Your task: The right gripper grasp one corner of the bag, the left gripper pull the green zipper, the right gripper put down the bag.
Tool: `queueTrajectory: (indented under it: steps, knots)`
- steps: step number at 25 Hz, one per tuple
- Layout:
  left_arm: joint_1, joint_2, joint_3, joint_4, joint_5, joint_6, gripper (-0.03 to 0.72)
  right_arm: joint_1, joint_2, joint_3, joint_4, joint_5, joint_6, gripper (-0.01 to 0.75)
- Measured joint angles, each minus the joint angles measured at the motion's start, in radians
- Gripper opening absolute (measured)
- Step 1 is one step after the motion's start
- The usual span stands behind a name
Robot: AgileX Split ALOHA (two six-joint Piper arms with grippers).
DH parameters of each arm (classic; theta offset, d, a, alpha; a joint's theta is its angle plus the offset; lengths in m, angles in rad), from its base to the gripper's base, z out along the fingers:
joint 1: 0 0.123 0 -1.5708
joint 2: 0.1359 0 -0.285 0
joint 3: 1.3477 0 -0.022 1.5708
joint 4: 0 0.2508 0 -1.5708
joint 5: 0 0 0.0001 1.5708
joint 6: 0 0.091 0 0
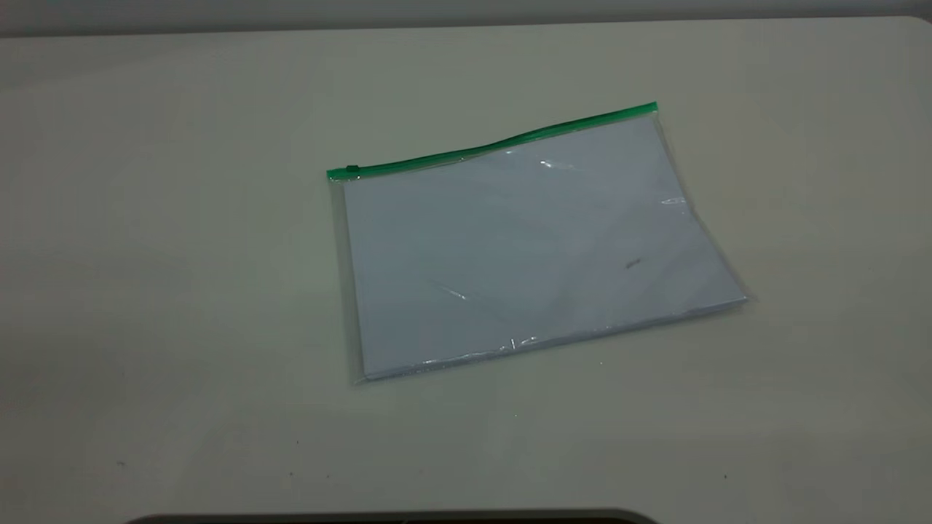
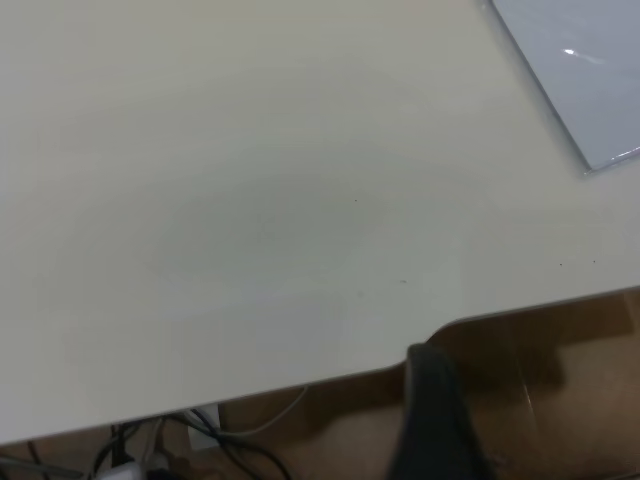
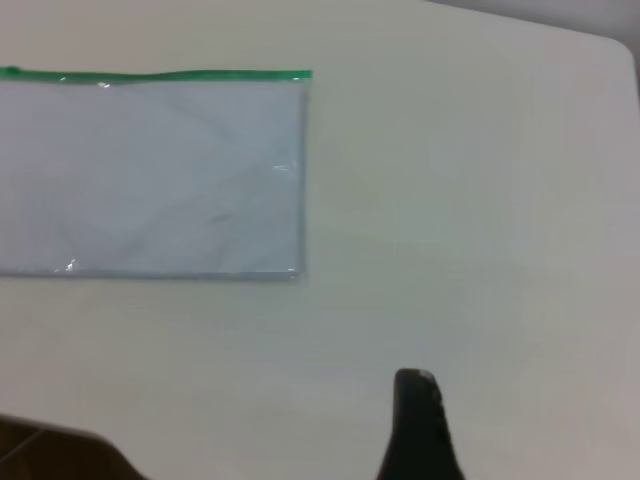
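The bag [image 1: 531,247] lies flat on the table, clear plastic with white paper inside. The green zipper [image 1: 495,145] runs along its far edge, and the slider tab [image 1: 352,170] sits at the left end. No gripper shows in the exterior view. In the right wrist view the bag [image 3: 150,175] and its green zipper [image 3: 160,74] lie well away from my right gripper [image 3: 418,420], of which only a dark tip shows above bare table. In the left wrist view one bag corner [image 2: 580,70] shows far from my left gripper [image 2: 435,420], which hangs beyond the table's edge.
The pale table [image 1: 145,291] surrounds the bag on all sides. Its front edge [image 2: 300,385] shows in the left wrist view, with cables [image 2: 150,455] and brown floor below. A dark curved shape [image 1: 393,518] sits at the exterior view's lower border.
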Motion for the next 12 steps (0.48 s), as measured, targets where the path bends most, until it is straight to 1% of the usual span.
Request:
queueTrajectory:
  steps: [5, 12]
  knots:
    - [0.000, 0.000, 0.000, -0.001, 0.000, 0.000, 0.577, 0.000, 0.000, 0.000, -0.060, -0.003, 0.081, 0.581]
    - [0.000, 0.000, 0.000, -0.001, 0.000, 0.000, 0.577, 0.000, 0.000, 0.000, -0.068, -0.004, 0.096, 0.578]
